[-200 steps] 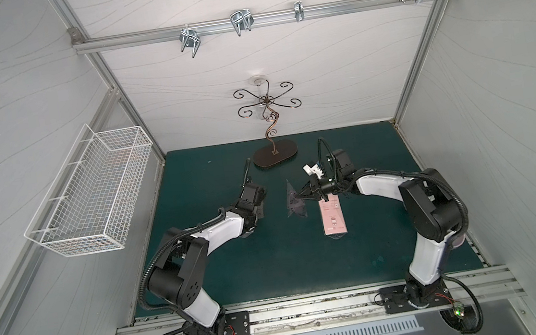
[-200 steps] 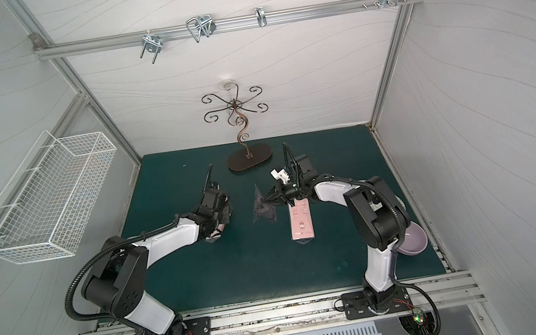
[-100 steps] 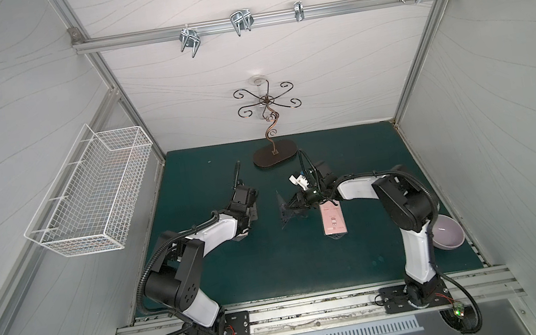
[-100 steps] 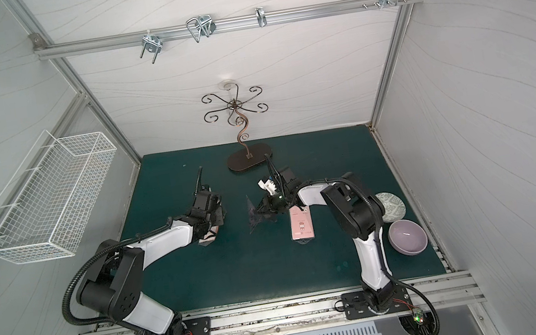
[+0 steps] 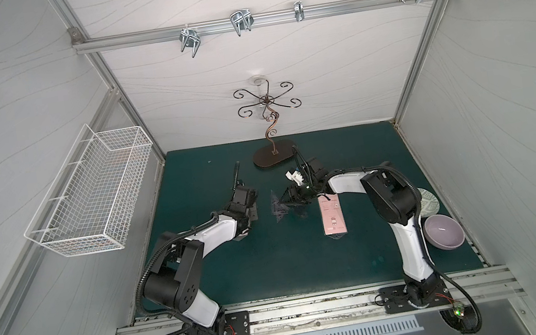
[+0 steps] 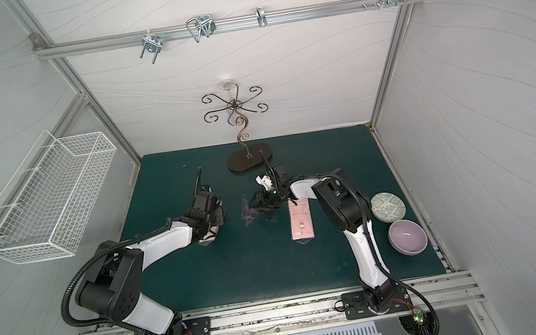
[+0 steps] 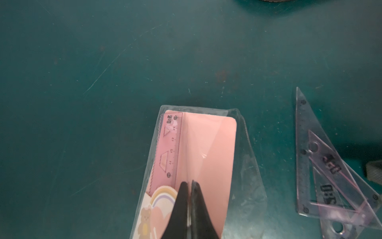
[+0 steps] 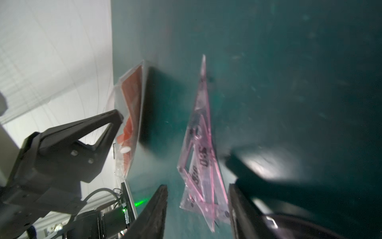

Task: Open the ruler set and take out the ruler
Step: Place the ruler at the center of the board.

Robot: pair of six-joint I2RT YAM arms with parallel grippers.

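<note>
L: left gripper [image 7: 189,184] clamped on clear plastic sleeve w/ pink card [image 7: 208,144].
R: right gripper [image 8: 197,185] jaws apart, by clear pink set squares [image 8: 201,157].
Ruler: clear straight ruler [image 7: 170,144] inside sleeve; we pull it out lengthwise.

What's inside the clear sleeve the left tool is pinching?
A pink card and a straight ruler along one edge of the clear sleeve. The left tool, shut on it, covers its near end; the card hides anything behind.
</note>
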